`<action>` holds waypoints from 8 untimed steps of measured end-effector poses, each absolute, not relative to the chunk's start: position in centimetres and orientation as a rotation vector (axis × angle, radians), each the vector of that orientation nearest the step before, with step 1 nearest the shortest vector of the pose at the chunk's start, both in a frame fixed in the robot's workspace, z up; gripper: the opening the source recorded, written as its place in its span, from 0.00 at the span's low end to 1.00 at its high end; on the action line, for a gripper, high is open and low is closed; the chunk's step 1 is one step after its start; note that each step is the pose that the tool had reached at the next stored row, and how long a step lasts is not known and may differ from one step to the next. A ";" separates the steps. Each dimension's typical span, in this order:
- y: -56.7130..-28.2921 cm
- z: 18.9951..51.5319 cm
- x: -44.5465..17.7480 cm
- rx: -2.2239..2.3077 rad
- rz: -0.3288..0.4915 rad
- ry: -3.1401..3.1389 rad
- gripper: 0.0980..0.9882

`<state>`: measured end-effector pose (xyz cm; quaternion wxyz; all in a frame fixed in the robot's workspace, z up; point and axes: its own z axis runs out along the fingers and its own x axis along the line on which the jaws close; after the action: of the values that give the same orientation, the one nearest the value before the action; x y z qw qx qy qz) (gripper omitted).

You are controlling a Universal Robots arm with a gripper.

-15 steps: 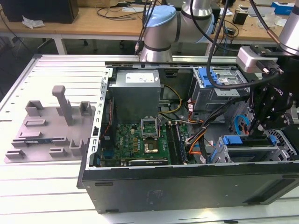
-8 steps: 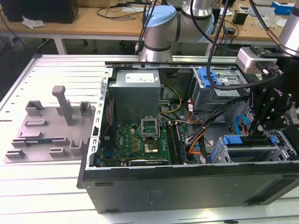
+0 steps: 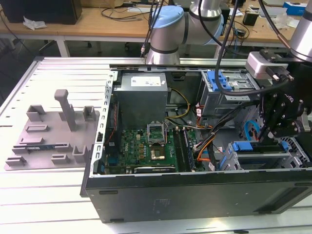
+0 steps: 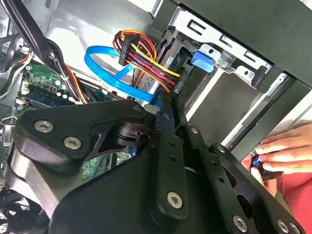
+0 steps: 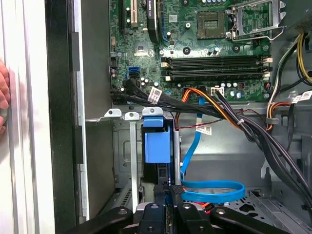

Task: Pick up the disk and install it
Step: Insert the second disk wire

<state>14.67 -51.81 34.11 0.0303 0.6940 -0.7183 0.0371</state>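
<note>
- Black linkage of the gripper (image 4: pixel 165 105) sits closest to the lens in both wrist views, its two fingers (image 5: pixel 176 188) drawn narrow, with a strip of blue plastic showing between the tips.
- That strip belongs to the disk (image 5: pixel 158 151), which stands on edge in the drive cage (image 4: pixel 229 53) with its bright blue frame facing the first wrist view; the fingers appear to pinch its near edge.
- A thin blue cable (image 5: pixel 214 190) loops just beside the fingertips, and a bundle of red, yellow and orange wires (image 4: pixel 146 53) plugs in close to the silver side of the drive.
- Beyond the cage lies the green motherboard (image 5: pixel 214 48), with its memory slots and an empty processor socket.
- A person's hand (image 4: pixel 285 148) rests outside the case wall, near the cage.
- In the exterior view the arm (image 3: pixel 168 29) reaches from the upper middle of the frame to the lower right corner of the open computer case (image 3: pixel 195 190).
- A grey fixture plate (image 3: pixel 53 136) lies on the table at that view's left, right beside the case.
</note>
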 end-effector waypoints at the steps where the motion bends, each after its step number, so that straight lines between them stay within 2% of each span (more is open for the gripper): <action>1: -51.8 34.1 14.7 2.139 0.114 -2.214 0.07; 8: -51.8 33.8 14.7 2.139 0.115 -2.214 0.07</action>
<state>14.67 -51.81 33.77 0.0304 0.6940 -0.7183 0.0372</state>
